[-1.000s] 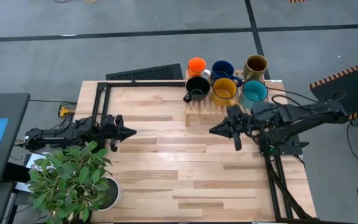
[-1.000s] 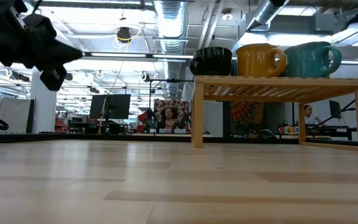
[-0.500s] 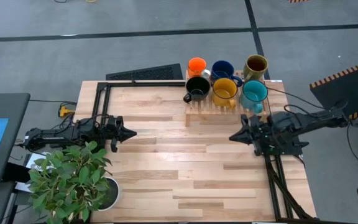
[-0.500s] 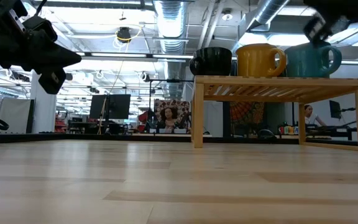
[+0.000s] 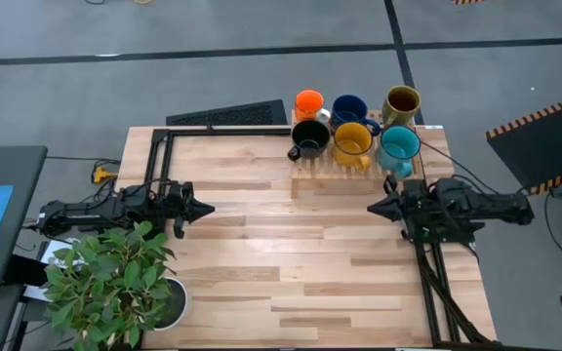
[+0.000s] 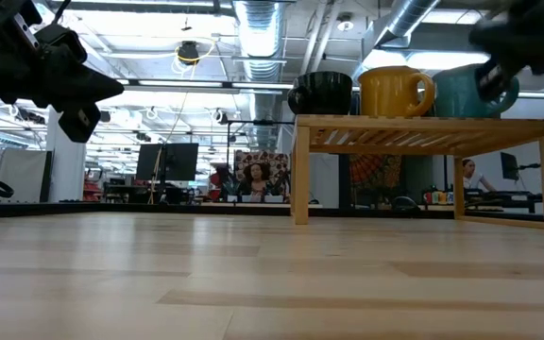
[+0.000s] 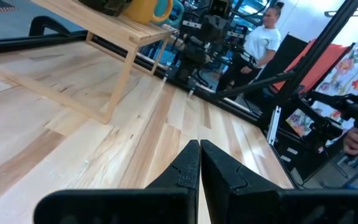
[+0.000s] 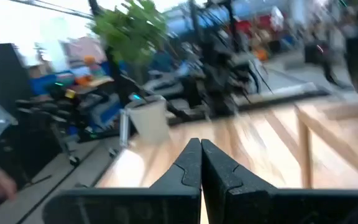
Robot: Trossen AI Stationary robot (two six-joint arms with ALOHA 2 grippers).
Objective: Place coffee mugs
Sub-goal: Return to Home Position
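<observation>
At the wooden shelf (image 5: 359,168), you have six coffee mugs (image 5: 352,142) in two rows. Your right gripper (image 5: 372,206) and left gripper (image 5: 207,207) are both clenched and empty, well apart over the table (image 5: 281,273).

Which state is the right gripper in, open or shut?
Shut: the right gripper has both fingers pressed together, no gap.

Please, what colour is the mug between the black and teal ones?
That mug is yellow, best seen in the high view.

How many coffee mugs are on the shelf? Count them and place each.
6, all on the wooden shelf: rear row orange mug, dark blue mug, olive-brown mug; front row black mug, yellow mug, teal mug. None looks hidden.
</observation>
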